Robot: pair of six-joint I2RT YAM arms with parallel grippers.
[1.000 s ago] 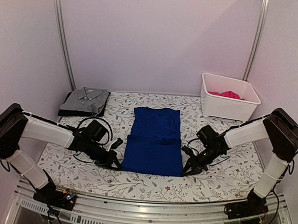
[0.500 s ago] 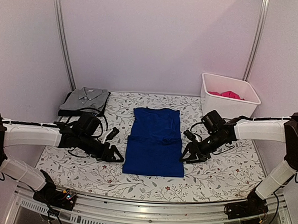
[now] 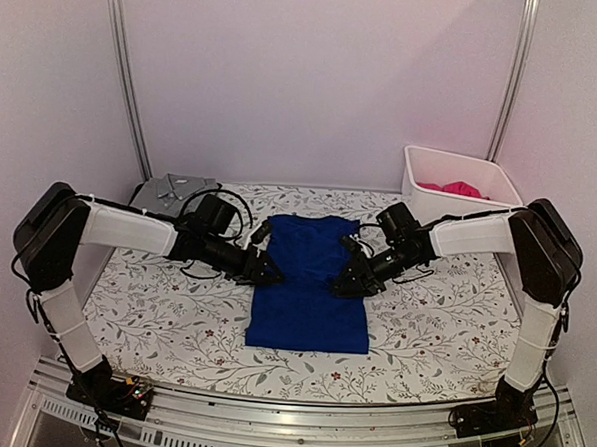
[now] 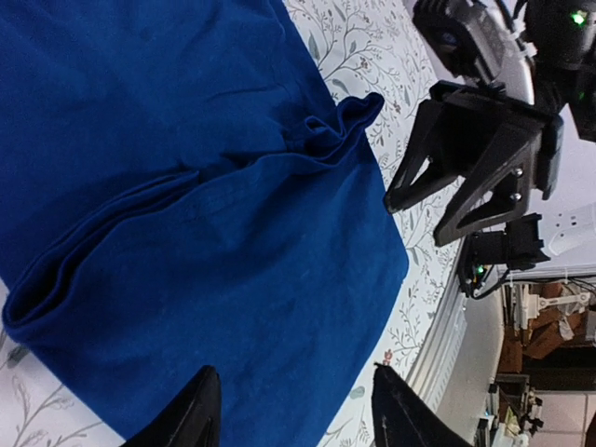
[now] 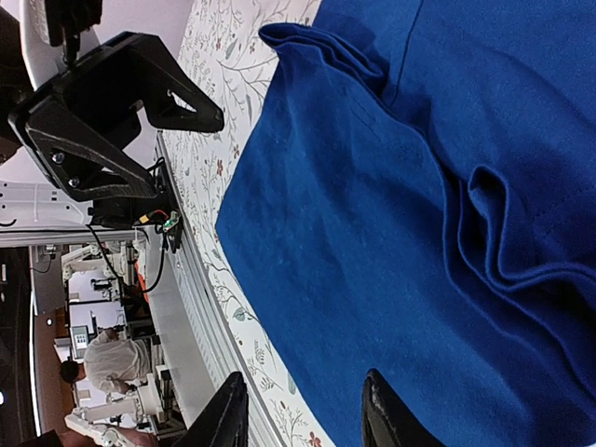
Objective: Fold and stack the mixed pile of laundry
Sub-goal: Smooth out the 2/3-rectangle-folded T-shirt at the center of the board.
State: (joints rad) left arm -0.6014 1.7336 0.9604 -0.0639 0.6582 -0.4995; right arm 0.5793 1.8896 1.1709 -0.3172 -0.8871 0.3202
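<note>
The garment [image 3: 308, 284] is plain royal blue; the collared shirt [image 3: 170, 190] at ten o'clock grey; the cloth [image 3: 459, 189] in the white bin [image 3: 444, 217] at two o'clock magenta-pink; the tabletop [image 3: 443, 331] white, patterned with grey leafy vines and small red flowers

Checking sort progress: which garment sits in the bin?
The magenta-pink one, inside the white bin; the blue garment lies spread mid-table, and the grey shirt sits at the far-left corner.
</note>
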